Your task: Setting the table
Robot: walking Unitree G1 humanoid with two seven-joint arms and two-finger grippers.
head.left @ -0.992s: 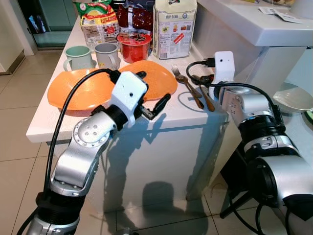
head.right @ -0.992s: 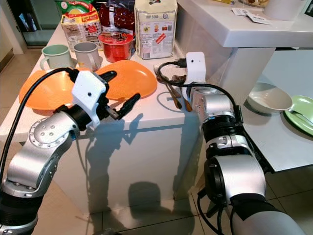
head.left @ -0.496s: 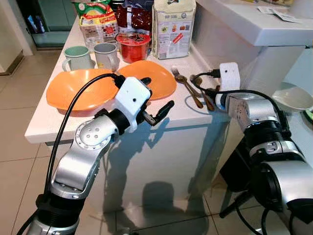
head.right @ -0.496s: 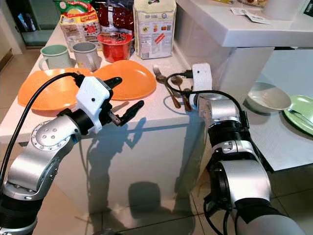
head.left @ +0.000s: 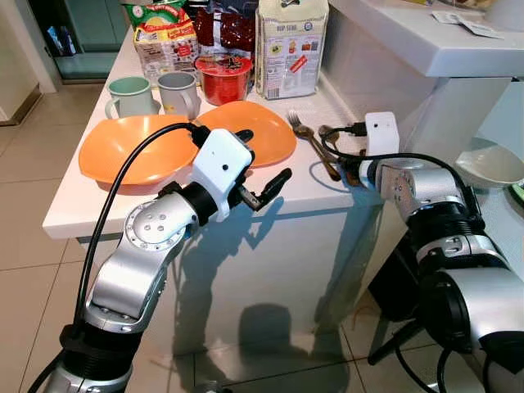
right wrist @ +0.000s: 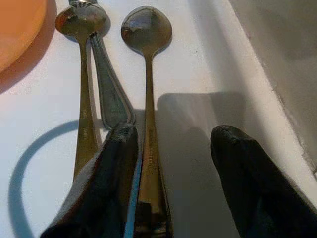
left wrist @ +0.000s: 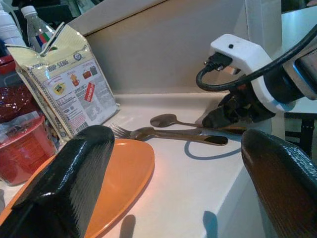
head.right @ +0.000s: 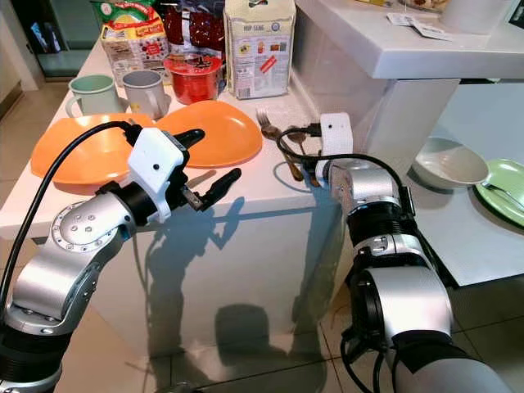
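Note:
Two orange plates [head.left: 123, 151] [head.left: 266, 135] lie overlapping on the white counter [head.left: 82, 209]. To their right lie a fork [head.left: 304, 133] and two spoons [right wrist: 146, 29] [right wrist: 80, 20], handles toward the front edge. My left gripper [head.left: 260, 160] hovers open over the near rim of the right plate [left wrist: 119, 168], holding nothing. My right gripper [right wrist: 176, 134] is open and low over the cutlery handles. One spoon's handle [right wrist: 148, 163] lies between its fingers, close to one finger [right wrist: 111, 183]. Seen from the head, the wrist and its cable partly hide those fingers.
Two mugs [head.left: 129, 94] [head.left: 178, 90], a red tub [head.left: 223, 78] and food packets [head.left: 291, 45] stand at the back of the counter. A higher white ledge [head.left: 434, 41] rises on the right. A white bowl [head.left: 491, 164] and green plate [head.right: 503, 188] sit on a lower table.
My right gripper has drawn back along the cutlery toward the counter's front edge and dropped lower. My left gripper has stayed almost still over the right plate's rim.

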